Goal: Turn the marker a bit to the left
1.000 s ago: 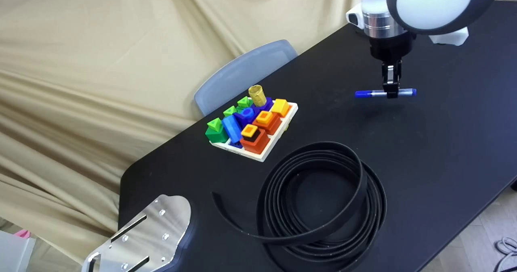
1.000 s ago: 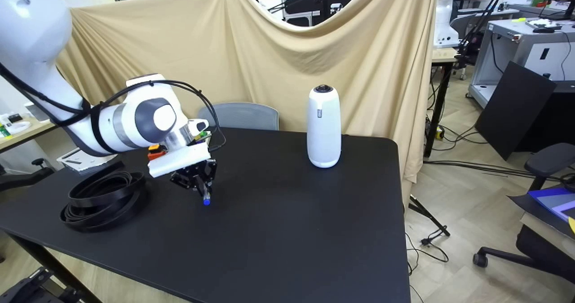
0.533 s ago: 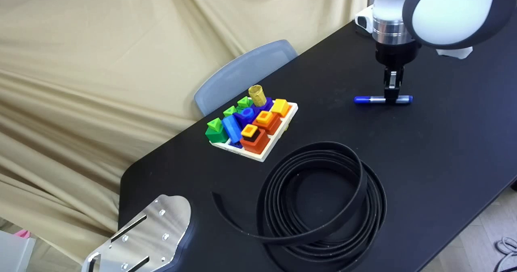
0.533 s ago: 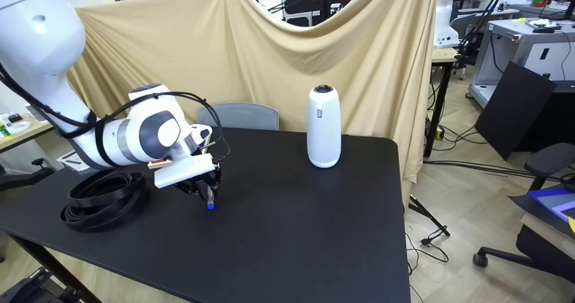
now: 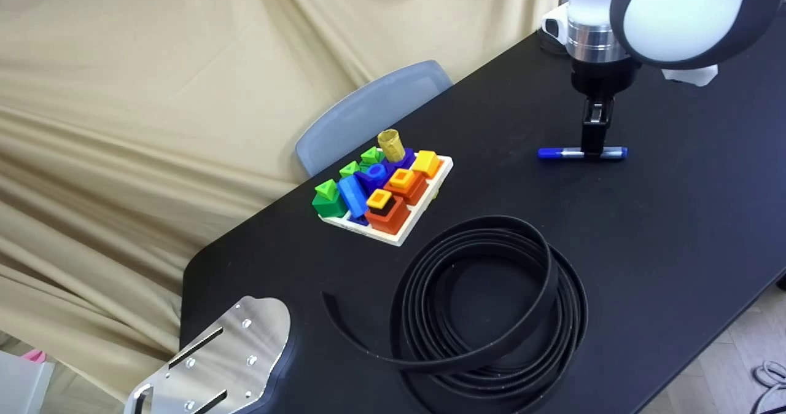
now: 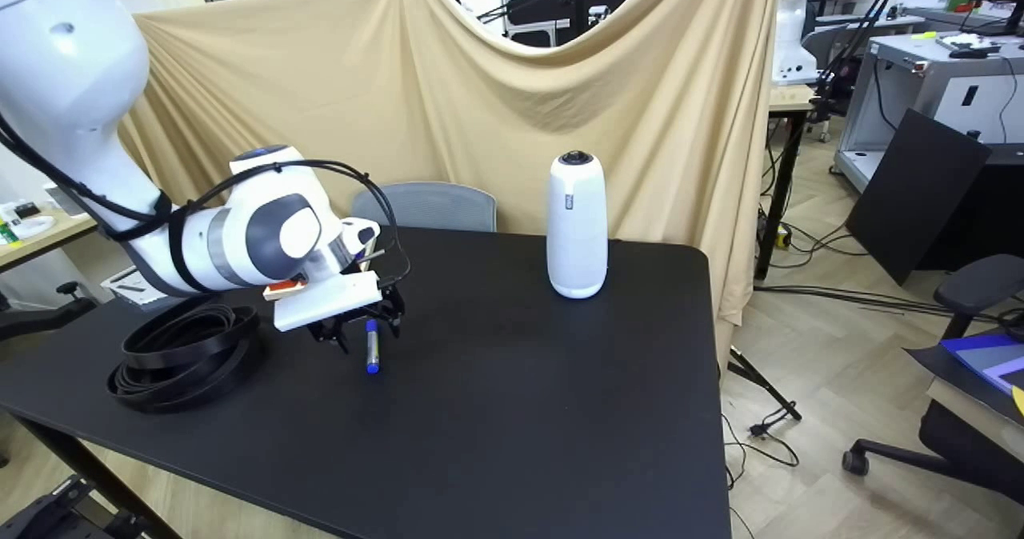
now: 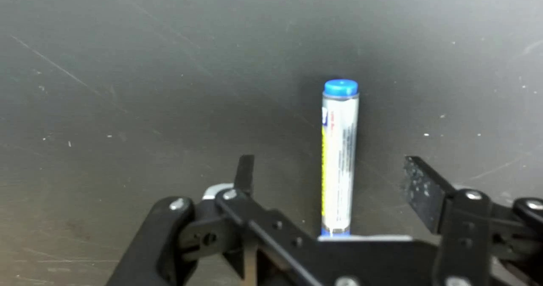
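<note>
The slim marker (image 7: pixel 339 158), pale-barrelled with blue ends, lies on the black table. In the wrist view it points up the picture, its lower end hidden behind the gripper's black linkage. My gripper (image 7: pixel 327 158) is open, one finger on each side of the marker, with a gap between the barrel and each finger. In an exterior view the marker (image 5: pixel 565 153) lies crosswise, the gripper (image 5: pixel 592 151) seen edge-on in front of its middle. From another angle the marker (image 6: pixel 373 351) shows between the spread fingers of the gripper (image 6: pixel 369 339).
A large black cable coil (image 5: pixel 408 303) lies on the table. Beyond it stands a white board (image 5: pixel 398 239) with coloured toy blocks. There is a metal plate (image 5: pixel 245 352) at one end of the table. A tall white device (image 6: pixel 578 227) stands near the back edge.
One second ago the marker hung above the table in my gripper. It came down onto the table, and the fingers have since spread and let it go. The arm has moved very slightly.
</note>
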Available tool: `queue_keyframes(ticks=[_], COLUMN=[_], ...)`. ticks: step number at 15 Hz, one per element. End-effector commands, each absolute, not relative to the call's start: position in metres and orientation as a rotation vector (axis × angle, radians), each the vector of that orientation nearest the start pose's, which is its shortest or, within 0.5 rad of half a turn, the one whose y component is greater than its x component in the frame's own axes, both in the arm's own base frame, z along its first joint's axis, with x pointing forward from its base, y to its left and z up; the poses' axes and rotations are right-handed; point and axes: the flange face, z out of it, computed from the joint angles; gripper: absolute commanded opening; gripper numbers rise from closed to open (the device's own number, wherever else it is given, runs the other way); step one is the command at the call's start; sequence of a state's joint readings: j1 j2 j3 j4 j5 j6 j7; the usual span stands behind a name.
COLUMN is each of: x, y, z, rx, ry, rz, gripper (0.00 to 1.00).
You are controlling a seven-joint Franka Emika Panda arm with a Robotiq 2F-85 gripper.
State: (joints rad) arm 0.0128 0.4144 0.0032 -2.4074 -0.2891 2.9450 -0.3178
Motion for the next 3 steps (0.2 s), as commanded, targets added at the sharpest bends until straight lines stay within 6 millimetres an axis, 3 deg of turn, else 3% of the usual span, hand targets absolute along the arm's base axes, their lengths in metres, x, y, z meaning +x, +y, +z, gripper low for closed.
queue_keyframes(ticks=[1, 3], x=[0.486, 0.476], y=[0.028, 0.026], z=[0.187, 0.203], rx=[-3.117, -3.146], ry=[-0.849, -0.781], rz=[-0.129, -0.082], gripper=[1.00, 1.00])
